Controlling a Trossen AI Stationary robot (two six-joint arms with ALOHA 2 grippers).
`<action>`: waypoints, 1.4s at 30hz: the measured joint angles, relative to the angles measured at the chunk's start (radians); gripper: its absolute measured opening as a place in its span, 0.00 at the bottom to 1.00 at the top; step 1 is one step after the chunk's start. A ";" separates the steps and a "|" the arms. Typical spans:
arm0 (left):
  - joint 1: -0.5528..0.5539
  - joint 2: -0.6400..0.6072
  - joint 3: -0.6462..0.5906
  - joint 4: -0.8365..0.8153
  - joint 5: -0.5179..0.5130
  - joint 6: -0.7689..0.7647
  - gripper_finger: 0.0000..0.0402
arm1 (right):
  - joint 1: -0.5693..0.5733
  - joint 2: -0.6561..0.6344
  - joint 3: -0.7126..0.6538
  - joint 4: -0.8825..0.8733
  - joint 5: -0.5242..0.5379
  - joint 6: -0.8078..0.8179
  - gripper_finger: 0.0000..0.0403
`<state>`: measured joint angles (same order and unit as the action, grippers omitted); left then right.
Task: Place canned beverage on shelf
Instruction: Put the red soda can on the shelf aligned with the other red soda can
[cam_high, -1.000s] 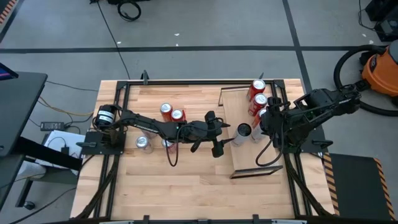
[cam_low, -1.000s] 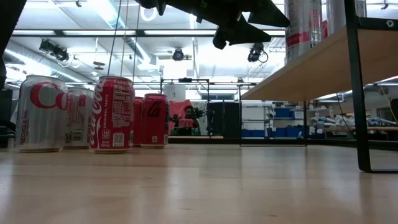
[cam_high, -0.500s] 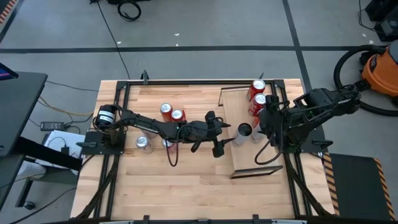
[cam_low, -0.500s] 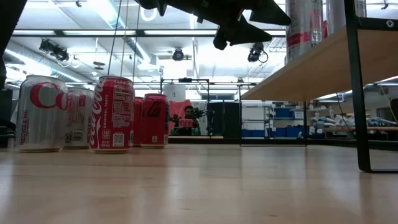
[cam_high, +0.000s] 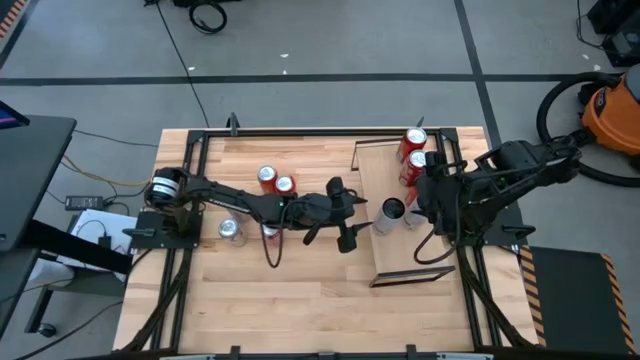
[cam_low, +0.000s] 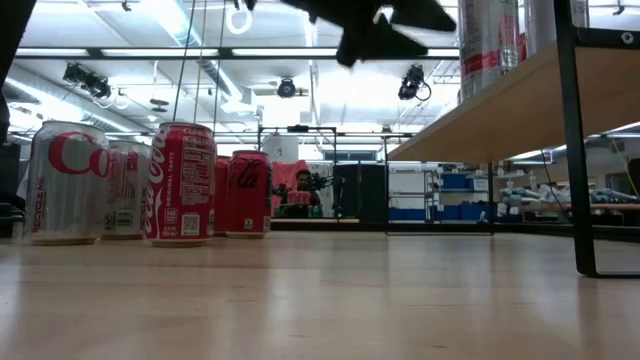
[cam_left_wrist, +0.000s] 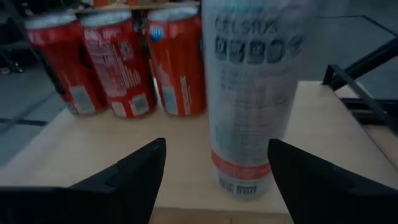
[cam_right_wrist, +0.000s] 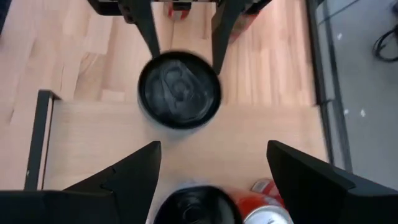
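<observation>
My left gripper (cam_left_wrist: 214, 180), spread and empty, faces the tall upright white-silver Celsius can (cam_left_wrist: 252, 93) on the light-wood shelf (cam_left_wrist: 93, 149); right arm hovers above.

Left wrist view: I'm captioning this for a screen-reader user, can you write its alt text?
A tall pale Celsius can stands upright on the light-wood shelf, just beyond the left gripper, whose open jaws hold nothing. Behind it, three red cans stand in a row on the same board.

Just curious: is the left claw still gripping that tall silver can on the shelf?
Apart. In the left wrist view the Celsius can stands on the shelf beyond the open left gripper.
</observation>
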<state>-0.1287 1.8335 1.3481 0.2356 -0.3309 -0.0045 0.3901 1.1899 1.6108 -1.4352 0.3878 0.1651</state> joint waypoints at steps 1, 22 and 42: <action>-0.002 -0.012 0.001 -0.022 -0.009 0.010 0.73 | 0.000 -0.001 0.008 0.008 0.013 -0.011 0.75; 0.029 -0.193 -0.343 -0.008 0.029 0.259 0.61 | -0.195 0.016 0.044 0.502 0.093 -0.277 0.75; 0.018 -0.508 -0.558 -0.116 0.030 0.109 0.57 | -0.382 0.202 0.043 0.672 0.009 -0.397 0.75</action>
<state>-0.1108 1.3251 0.7898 0.1193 -0.3007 0.1042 0.0076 1.3922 1.6535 -0.7631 0.3970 -0.2317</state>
